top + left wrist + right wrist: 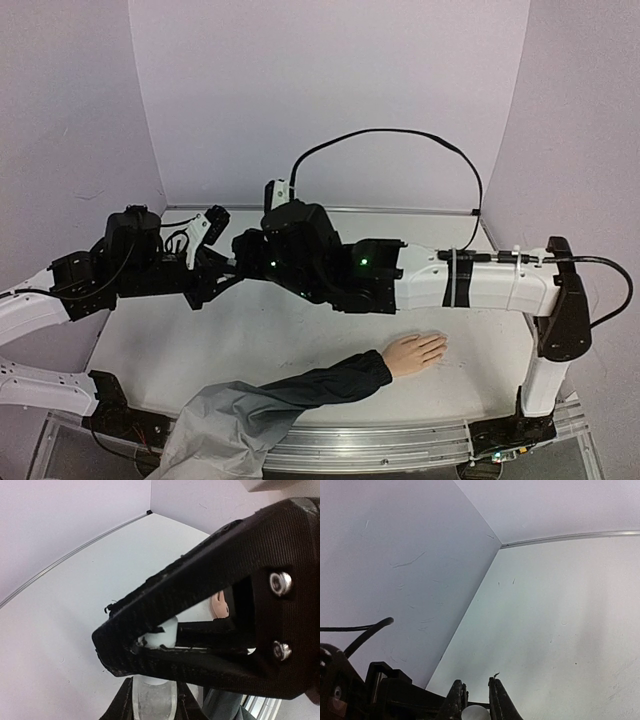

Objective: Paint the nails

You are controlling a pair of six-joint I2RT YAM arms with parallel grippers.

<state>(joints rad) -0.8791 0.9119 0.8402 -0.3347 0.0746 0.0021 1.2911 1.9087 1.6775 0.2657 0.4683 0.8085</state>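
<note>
The table (200,345) is enclosed by pale lilac walls (330,90) on the left, far and right sides. A metal rail (400,440) runs along its near edge. A black cable (400,135) is looped above the right arm, which is stretched from the right across the middle of the table. In the top view this arm hides much of the far surface.

The mannequin hand (413,352) is laid flat on the near right part of the table, with the fingers pointed right. Its dark navy sleeve (320,383) trails toward the near left, where a grey cloth (225,425) is bunched. The nails (438,344) lie at the fingertips and are barely told from the skin. They are well apart from both arms' ends, which meet above the left centre of the table.

In the left wrist view the left hand (155,686) is seen closed on a small clear item (157,700), with one finger (127,702) pressed to each side of it. Whether anything is inside the item cannot be told.

The right hand (475,690) is clenched on a rounded white piece (475,713), seen low between its fingers (497,700). In the left wrist view the same piece is seen pinched at the tip of the right hand, directly above the clear item. Whether the two are joined cannot be told.
</note>
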